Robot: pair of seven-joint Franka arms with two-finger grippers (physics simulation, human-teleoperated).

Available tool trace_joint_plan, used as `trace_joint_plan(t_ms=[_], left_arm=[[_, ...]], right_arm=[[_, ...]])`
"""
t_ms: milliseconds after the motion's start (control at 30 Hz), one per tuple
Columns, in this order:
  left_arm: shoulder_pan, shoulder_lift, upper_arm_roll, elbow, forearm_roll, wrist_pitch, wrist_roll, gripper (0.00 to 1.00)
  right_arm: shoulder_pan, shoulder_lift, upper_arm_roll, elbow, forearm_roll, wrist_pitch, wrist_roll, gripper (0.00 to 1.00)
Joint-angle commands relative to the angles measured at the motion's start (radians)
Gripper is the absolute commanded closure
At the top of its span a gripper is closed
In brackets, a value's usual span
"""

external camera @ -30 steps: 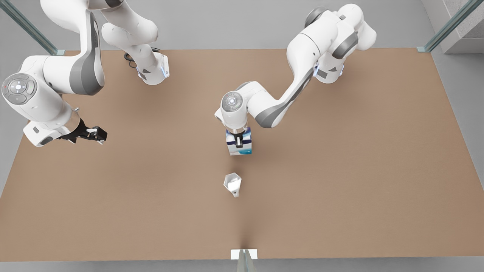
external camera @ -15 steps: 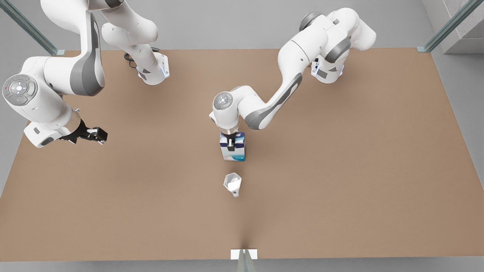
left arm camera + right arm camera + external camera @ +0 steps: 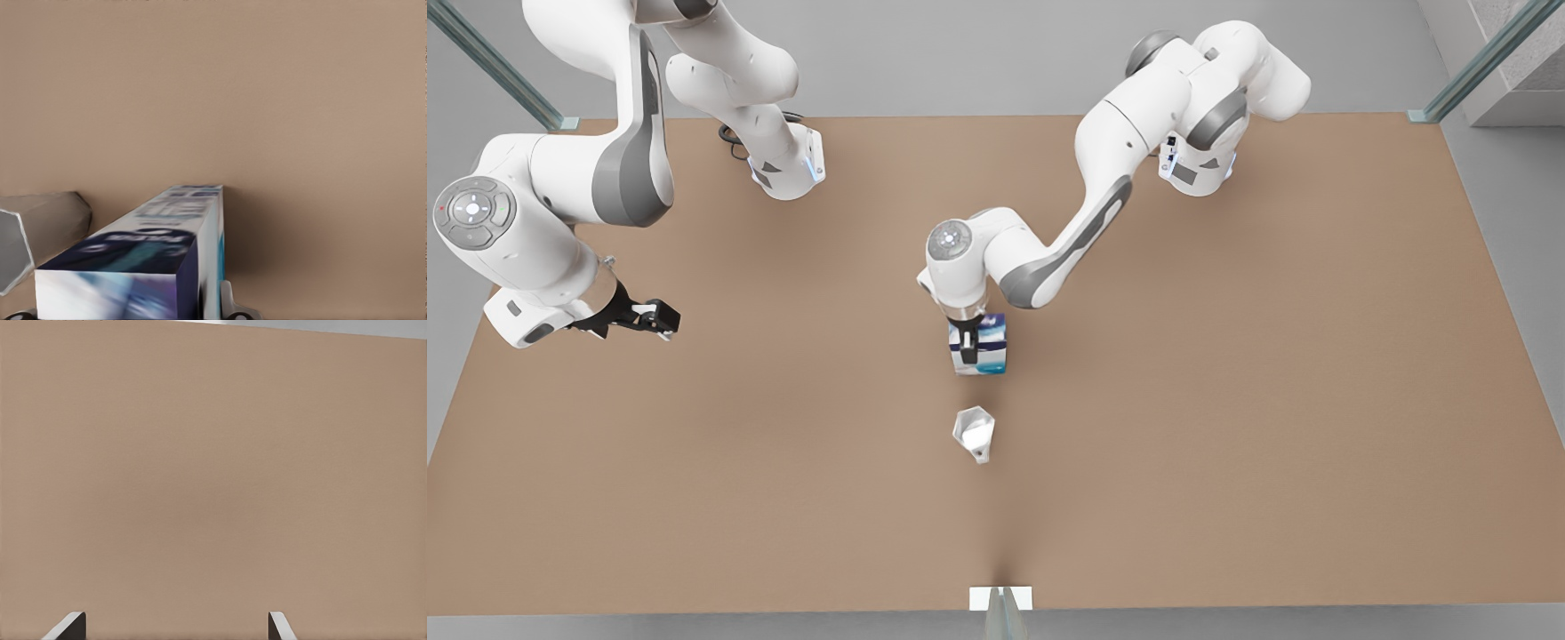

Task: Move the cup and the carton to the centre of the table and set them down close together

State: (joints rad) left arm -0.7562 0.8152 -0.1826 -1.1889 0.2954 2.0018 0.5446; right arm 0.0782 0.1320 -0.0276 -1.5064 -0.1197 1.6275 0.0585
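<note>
The white carton [image 3: 985,354] with dark blue and teal print stands upright near the middle of the table [image 3: 1227,400]. My left gripper [image 3: 969,347] is shut on it from above. In the left wrist view the carton [image 3: 153,260] runs down between the fingers [image 3: 230,308], and the cup [image 3: 33,233] sits just beside it. The silvery-grey faceted cup [image 3: 974,431] stands on the table a short gap from the carton, toward the near edge. My right gripper [image 3: 660,317] waits open over bare table at the front view's left, and its fingertips [image 3: 277,623] hold nothing.
A small white bracket [image 3: 1000,598] sits at the table's near edge. Both arm bases [image 3: 787,169] are mounted along the far edge. Metal frame posts [image 3: 1476,62] stand at the far corners.
My left gripper has carried the carton a little toward the front view's left, bringing it in line with the cup. The cup and the right arm have not moved.
</note>
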Motion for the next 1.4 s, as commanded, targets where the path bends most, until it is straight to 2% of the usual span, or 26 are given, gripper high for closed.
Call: trace_joint_plan(t_ms=[0, 400, 867, 1033, 1200, 1267, 1367], left_arm=[[0.000, -0.001, 0.000, 0.000, 0.001, 0.000, 0.001, 0.01], [-0.017, -0.011, 0.055, 0.009, -0.002, 0.009, 0.014, 0.00], [-0.020, -0.034, 0.052, 0.018, -0.012, -0.020, 0.014, 0.00], [-0.012, -0.056, 0.052, 0.046, -0.024, -0.067, 0.015, 0.00], [0.005, -0.148, 0.055, 0.064, -0.098, -0.156, 0.026, 0.00], [0.028, -0.186, 0.055, 0.068, -0.122, -0.222, 0.024, 0.00], [0.170, -0.235, 0.087, 0.069, -0.127, -0.268, -0.008, 0.00]], right_arm=[[0.000, 0.000, 0.000, 0.000, 0.000, 0.000, 0.000, 0.00], [0.000, 0.001, 0.000, 0.000, 0.002, 0.003, 0.000, 0.00], [0.000, 0.006, 0.000, 0.000, 0.003, 0.008, 0.000, 0.00], [0.000, 0.006, 0.000, 0.000, 0.003, 0.008, 0.000, 0.00], [0.000, 0.006, 0.000, 0.000, 0.003, 0.008, 0.000, 0.00], [0.000, 0.006, 0.000, 0.000, 0.003, 0.006, 0.001, 0.00], [0.000, 0.008, 0.000, 0.000, 0.003, 0.006, 0.000, 0.00]])
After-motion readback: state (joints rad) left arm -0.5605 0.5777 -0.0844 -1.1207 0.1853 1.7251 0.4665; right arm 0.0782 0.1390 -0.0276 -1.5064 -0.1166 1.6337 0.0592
